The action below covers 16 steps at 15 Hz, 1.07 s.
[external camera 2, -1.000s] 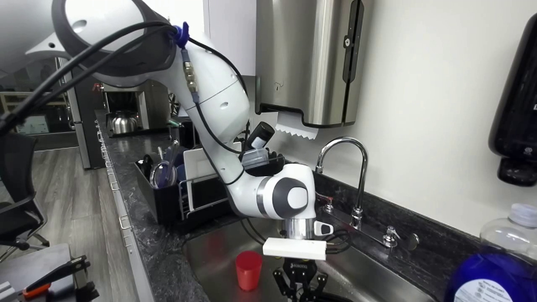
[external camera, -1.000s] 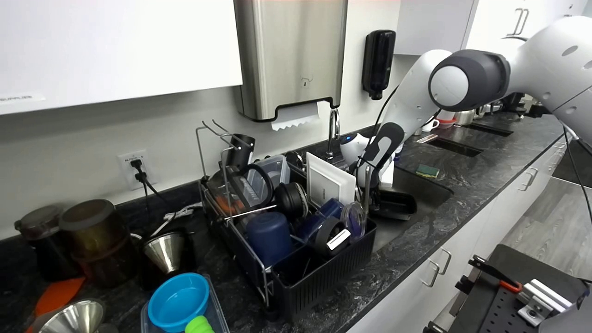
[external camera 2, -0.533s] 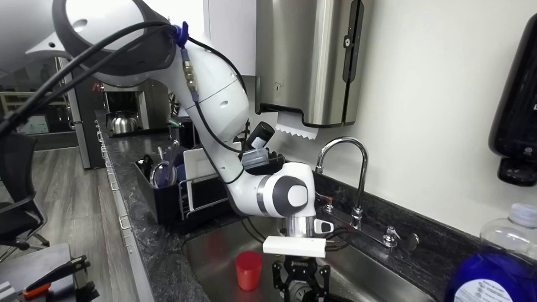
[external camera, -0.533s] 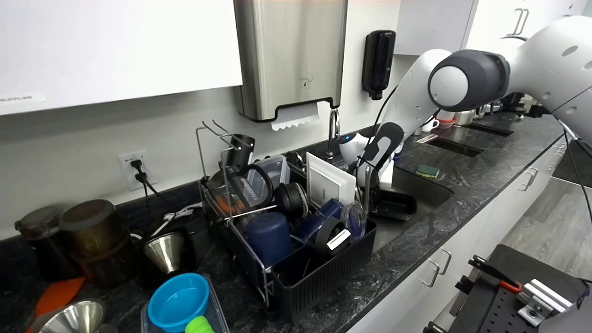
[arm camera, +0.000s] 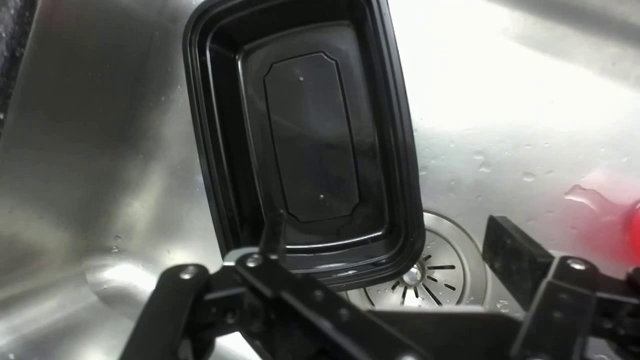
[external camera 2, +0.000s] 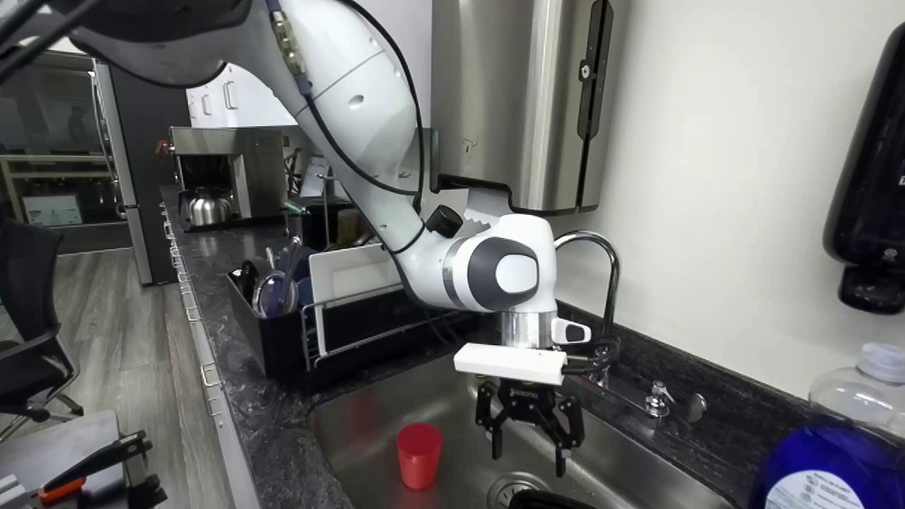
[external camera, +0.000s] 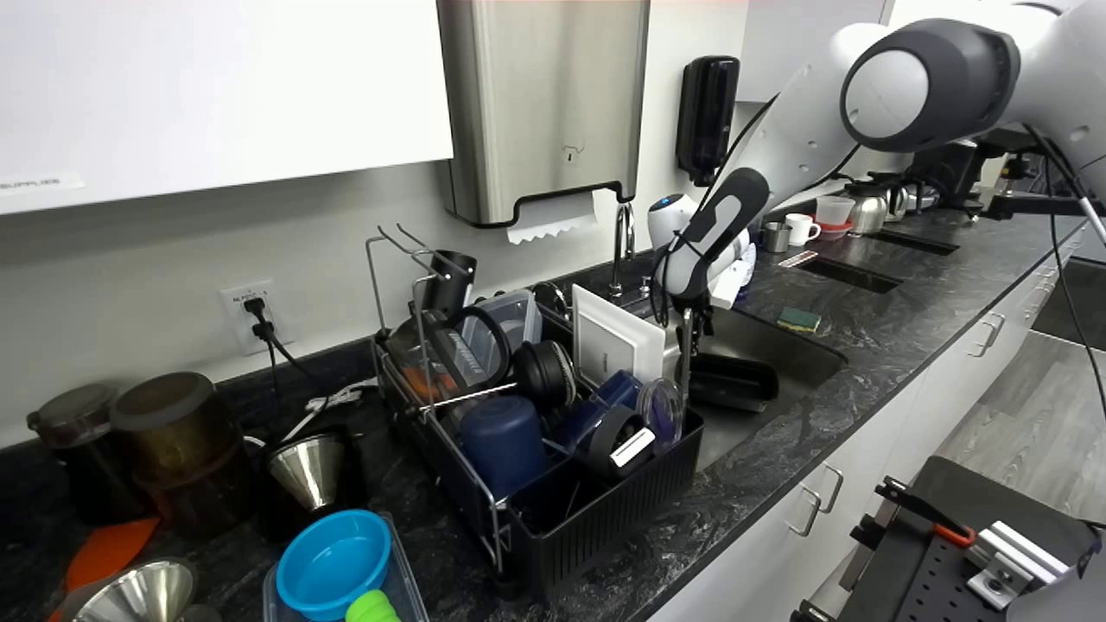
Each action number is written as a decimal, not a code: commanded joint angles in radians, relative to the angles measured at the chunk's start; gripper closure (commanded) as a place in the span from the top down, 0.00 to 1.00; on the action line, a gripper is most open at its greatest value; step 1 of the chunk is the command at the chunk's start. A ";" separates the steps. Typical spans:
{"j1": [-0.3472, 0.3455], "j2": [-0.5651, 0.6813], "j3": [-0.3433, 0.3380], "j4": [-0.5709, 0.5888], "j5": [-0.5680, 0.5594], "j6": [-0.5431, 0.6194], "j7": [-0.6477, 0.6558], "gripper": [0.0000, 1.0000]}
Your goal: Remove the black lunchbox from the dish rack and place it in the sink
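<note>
The black lunchbox (arm camera: 315,140) lies in the metal sink (arm camera: 510,115) with its open side up, one corner over the drain. It also shows in both exterior views, as the black lunchbox (external camera: 734,384) beyond the rack and, mostly cut off, the black lunchbox (external camera 2: 541,500) at the lower edge. My gripper (external camera 2: 529,454) hangs above the sink, pointing down, open and clear of the box. In the wrist view the gripper (arm camera: 387,235) has its jaws wide apart with nothing held; one finger overlaps the box's near end. The dish rack (external camera: 605,523) stands beside the sink.
A red cup (external camera 2: 419,456) stands in the sink near the drain. The faucet (external camera 2: 611,279) rises behind it, with a blue soap bottle (external camera 2: 827,452) at the sink's end. A white plate (external camera 2: 353,276) leans in the rack close to the arm. A sponge (external camera: 798,320) lies on the counter.
My gripper has opened, let go of the black lunchbox and risen out of the sink, shifting slightly towards the faucet. The lunchbox stays where it was in the sink.
</note>
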 commanded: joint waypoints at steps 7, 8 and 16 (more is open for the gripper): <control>-0.049 -0.176 0.056 -0.189 0.134 0.001 0.023 1.00; -0.048 -0.197 0.060 -0.208 0.142 0.009 0.027 1.00; -0.050 -0.375 0.074 -0.356 0.209 0.020 0.011 1.00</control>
